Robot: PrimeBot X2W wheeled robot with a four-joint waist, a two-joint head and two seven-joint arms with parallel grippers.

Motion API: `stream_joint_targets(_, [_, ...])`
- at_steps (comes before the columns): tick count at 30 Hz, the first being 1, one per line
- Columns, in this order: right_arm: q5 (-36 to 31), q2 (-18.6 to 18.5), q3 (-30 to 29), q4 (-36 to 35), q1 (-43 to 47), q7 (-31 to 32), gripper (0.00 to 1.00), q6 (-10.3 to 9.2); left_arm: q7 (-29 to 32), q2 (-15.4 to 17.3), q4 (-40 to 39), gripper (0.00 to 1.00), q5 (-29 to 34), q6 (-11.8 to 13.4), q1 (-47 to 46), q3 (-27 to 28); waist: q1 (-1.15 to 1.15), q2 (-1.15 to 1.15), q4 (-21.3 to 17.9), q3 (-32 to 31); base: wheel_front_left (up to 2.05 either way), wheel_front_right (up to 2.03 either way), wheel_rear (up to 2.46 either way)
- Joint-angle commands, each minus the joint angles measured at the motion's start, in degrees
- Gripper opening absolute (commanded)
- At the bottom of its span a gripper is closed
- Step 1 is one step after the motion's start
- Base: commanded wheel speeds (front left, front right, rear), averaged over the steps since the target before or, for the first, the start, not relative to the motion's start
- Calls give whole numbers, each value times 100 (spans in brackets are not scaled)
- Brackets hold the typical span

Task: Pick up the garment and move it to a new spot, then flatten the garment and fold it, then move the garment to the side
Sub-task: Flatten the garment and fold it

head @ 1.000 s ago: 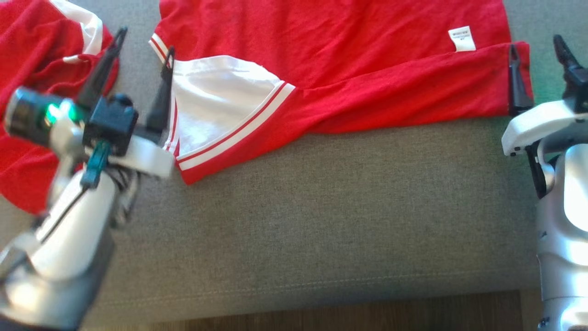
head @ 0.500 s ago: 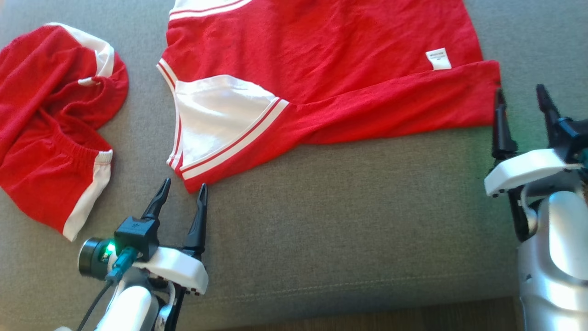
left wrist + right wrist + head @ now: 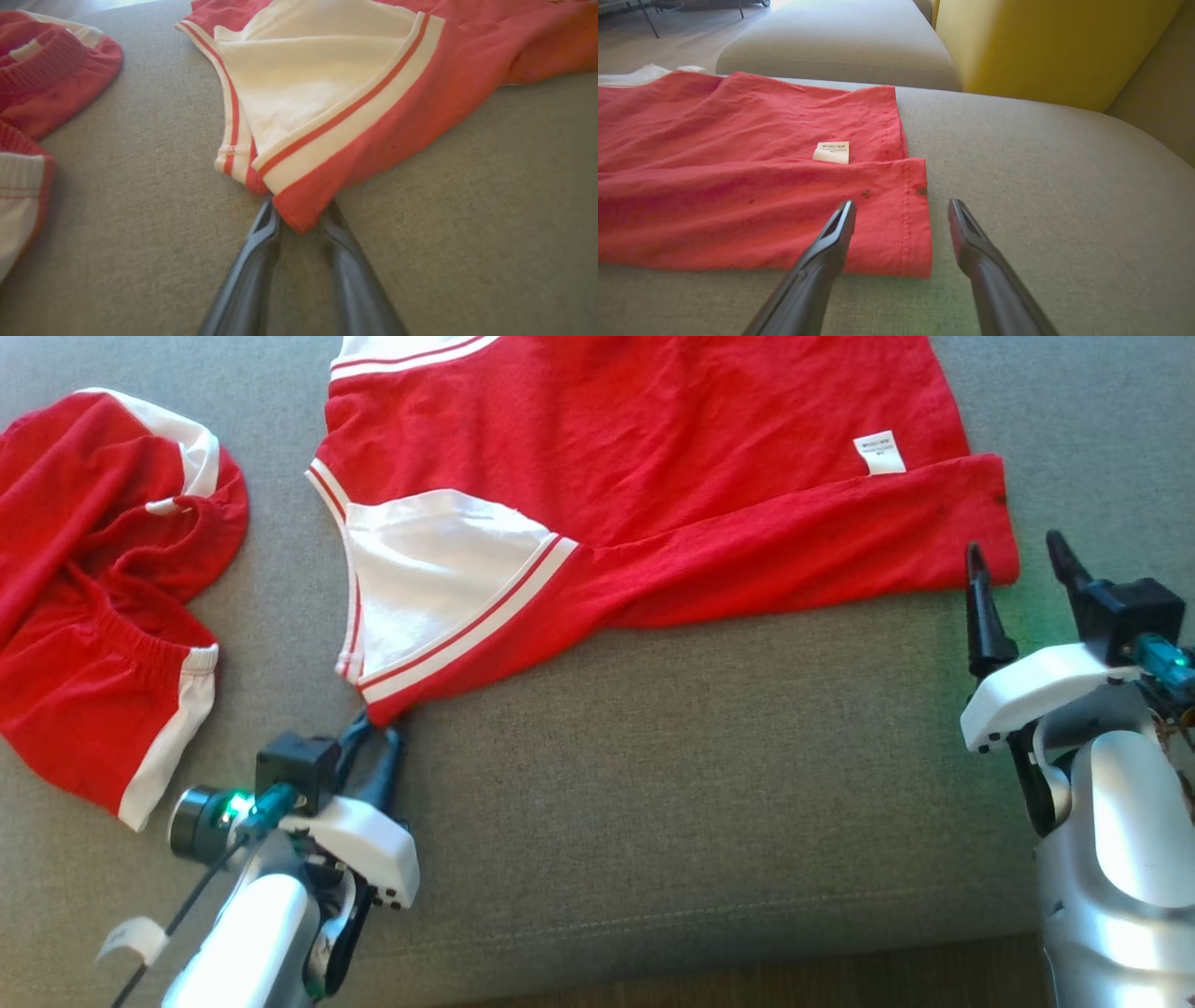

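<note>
Left end effector (image 3: pixel 301 213) at garment (image 3: pixel 355 93); grey couch (image 3: pixel 467 210).

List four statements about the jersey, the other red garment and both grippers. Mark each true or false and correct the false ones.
1. The left gripper has the jersey's near corner between its fingers. True.
2. The right gripper is clamped shut. False: its jaws stand wide open at the hem's corner.
3. The white label sits near the jersey's right edge in the head view. True.
4. The crumpled red garment lies on top of the jersey. False: it lies apart, to the jersey's left, on the grey cushion.
</note>
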Motion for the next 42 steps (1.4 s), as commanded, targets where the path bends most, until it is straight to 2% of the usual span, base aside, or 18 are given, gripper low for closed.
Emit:
stream_joint_targets(1, [-69, 35, 132, -122, -85, 78, 100, -3, -18, 107, -77, 6, 25, -25, -220, 139, 0, 0, 15, 22, 0, 0, 0])
stream_joint_targets(2, [-91, 35, 120, -82, -103, 145, 100, -3, -21, 111, -58, 0, 26, -36, -243, 129, 0, 0, 24, 32, 0, 0, 0])
stream_joint_targets(9, [-246, -32, -66, 384, -399, 612, 100, -3, -13, 272, -109, 0, 87, -11, -321, 122, 0, 0, 111, 34, 0, 0, 0])
stream_joint_targets(15, [-63, -136, 112, 981, -683, 956, 100, -3, 3, 374, -165, 0, 98, -53, -409, 99, 0, 0, 166, 38, 0, 0, 0])
stream_joint_targets(16, [-33, -153, 141, 1078, -732, 1007, 96, -3, 9, 387, -179, 0, 103, -56, -432, 94, 0, 0, 172, 45, 0, 0, 0])
stream_joint_targets(17, [8, -163, 177, 1171, -783, 1049, 71, -3, 11, 409, -175, 0, 110, -67, -459, 89, 0, 0, 175, 53, 0, 0, 0])
stream_joint_targets(19, [88, -191, 244, 1353, -878, 1142, 9, -3, 20, 441, -168, 0, 120, -83, -512, 79, 0, 0, 178, 68, 0, 0, 0])
stream_joint_targets(20, [128, -207, 283, 1439, -916, 1188, 0, -3, 33, 454, -172, 0, 125, -85, -530, 73, 0, 0, 180, 71, 0, 0, 0])
stream_joint_targets(26, [578, -416, 599, 1686, -931, 1303, 0, -3, 75, 592, -181, 0, 109, -56, -518, 93, 0, 0, 146, -21, 0, 0, 0])
stream_joint_targets(31, [934, -625, 707, 1539, -711, 1323, 0, -3, 72, 666, -319, 0, 66, -60, -345, 78, 0, 0, 95, -169, 0, 0, 0])
stream_joint_targets(36, [1403, -898, 857, 1012, -202, 1531, 0, -3, 159, 814, -715, 0, -69, -60, 61, 89, 0, 0, -14, -335, 0, 0, 0])
stream_joint_targets(42, [1965, -1279, 866, 28, 686, 1997, 0, -3, 444, 927, -1433, 0, -277, -18, 807, -15, 0, 0, -93, -472, 0, 0, 0])
